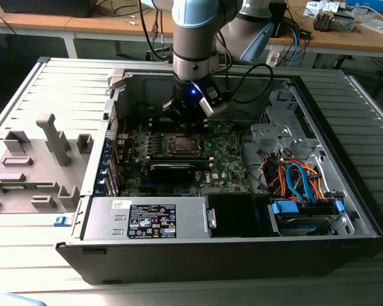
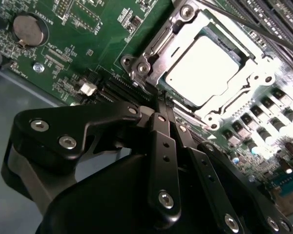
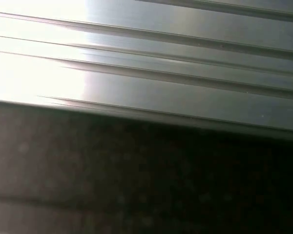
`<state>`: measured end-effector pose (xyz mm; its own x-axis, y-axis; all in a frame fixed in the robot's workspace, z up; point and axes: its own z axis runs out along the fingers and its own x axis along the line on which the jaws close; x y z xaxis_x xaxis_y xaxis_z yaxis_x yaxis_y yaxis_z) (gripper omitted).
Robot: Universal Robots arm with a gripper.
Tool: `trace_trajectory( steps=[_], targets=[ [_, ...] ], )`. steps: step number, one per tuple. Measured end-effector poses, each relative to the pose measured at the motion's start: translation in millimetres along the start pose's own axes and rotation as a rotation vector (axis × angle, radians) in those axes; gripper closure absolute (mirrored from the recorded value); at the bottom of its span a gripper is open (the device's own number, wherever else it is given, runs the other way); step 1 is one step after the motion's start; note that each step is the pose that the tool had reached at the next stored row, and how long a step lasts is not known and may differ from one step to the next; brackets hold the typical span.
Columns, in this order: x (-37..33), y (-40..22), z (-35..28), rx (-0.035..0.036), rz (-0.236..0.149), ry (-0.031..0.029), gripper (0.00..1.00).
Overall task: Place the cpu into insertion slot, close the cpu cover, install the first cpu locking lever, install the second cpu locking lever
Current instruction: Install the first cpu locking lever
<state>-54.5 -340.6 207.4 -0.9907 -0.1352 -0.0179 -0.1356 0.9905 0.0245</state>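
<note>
1. The cpu [image 2: 201, 70] has a plain silver-grey top, glaring near white.
2. The cpu cover [image 2: 183, 34] around it is bright silver.
3. The motherboard [image 2: 88, 44] is green with fine pale markings.
4. The gripper [image 2: 162, 105] is matte black with silver screws.
5. The cables [image 1: 300, 178] are orange and blue.
6. The arm [image 1: 195, 29] is pale blue and grey.

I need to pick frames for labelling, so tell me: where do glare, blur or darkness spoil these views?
In the second wrist view, glare whitens the cpu top and the parts beside the cpu cover, while the claw looks dark but readable. In the first wrist view, a bright patch washes out the ridged metal and the rest is near black. In the exterior view, lighting is even.
</note>
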Motion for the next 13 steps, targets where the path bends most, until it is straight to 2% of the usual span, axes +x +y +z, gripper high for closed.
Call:
trace_trajectory(
  steps=[2, 4, 9, 13],
  targets=[
    [-0.1, 0.2, -5.6, -0.0002, 0.000, -0.0001, 0.89],
    [-0.1, 0.2, -8.4, -0.0001, 0.000, 0.0000, 0.89],
    [-0.1, -0.4, -9.2, 0.0000, 0.000, 0.0001, 0.89],
    [0.8, -6.5, -9.3, 0.0000, 0.000, 0.0000, 0.89]
  ],
)
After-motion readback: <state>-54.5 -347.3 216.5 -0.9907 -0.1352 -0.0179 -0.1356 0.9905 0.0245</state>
